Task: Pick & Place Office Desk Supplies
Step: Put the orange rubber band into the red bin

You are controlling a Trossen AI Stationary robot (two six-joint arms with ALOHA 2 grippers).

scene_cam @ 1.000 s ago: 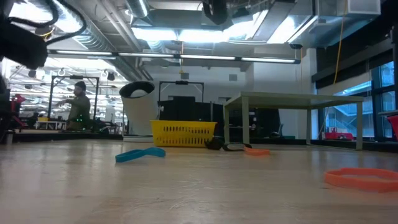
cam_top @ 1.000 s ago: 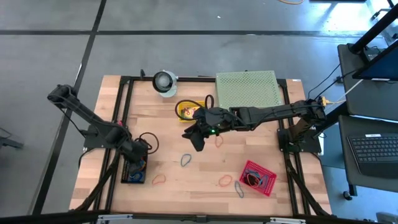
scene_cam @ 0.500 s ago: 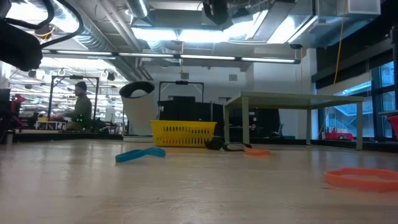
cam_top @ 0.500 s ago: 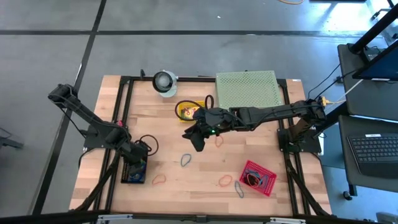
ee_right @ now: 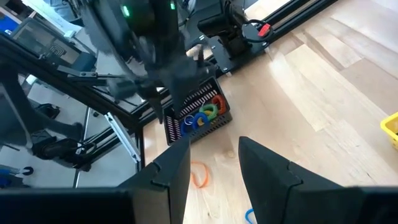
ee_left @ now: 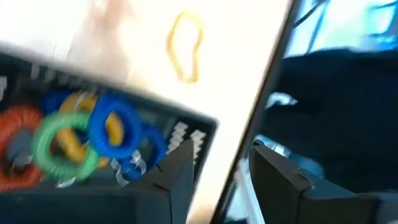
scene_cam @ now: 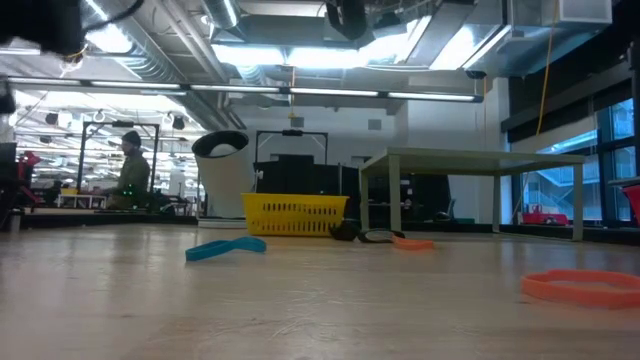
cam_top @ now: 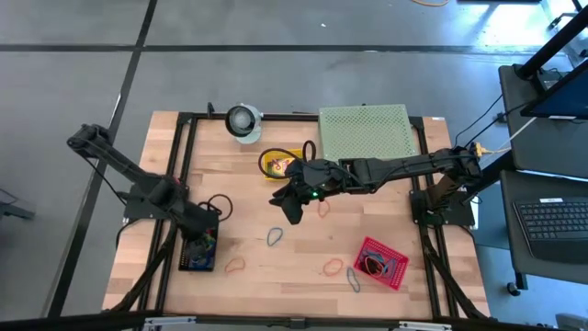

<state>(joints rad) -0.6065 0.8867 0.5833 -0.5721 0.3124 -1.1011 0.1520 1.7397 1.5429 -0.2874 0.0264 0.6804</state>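
A black tray at the table's near left holds coiled rubber-band loops, blue, green, yellow and orange. My left gripper hovers open just over the tray's near end, nothing between its fingers. Loose bands lie flat on the wood: a blue one, an orange one beside the tray, and another orange one. My right gripper hangs open over the table's middle, nothing between its fingers. It points toward the tray.
A yellow basket, a white-and-grey roll and a pale green perforated stand stand along the far side. A red basket sits near right. A black loop lies beside my left gripper. A person shows far behind.
My left gripper has risen a little above the black tray; in the low view its dark shape has moved up toward the picture's top. My right arm has kept still.
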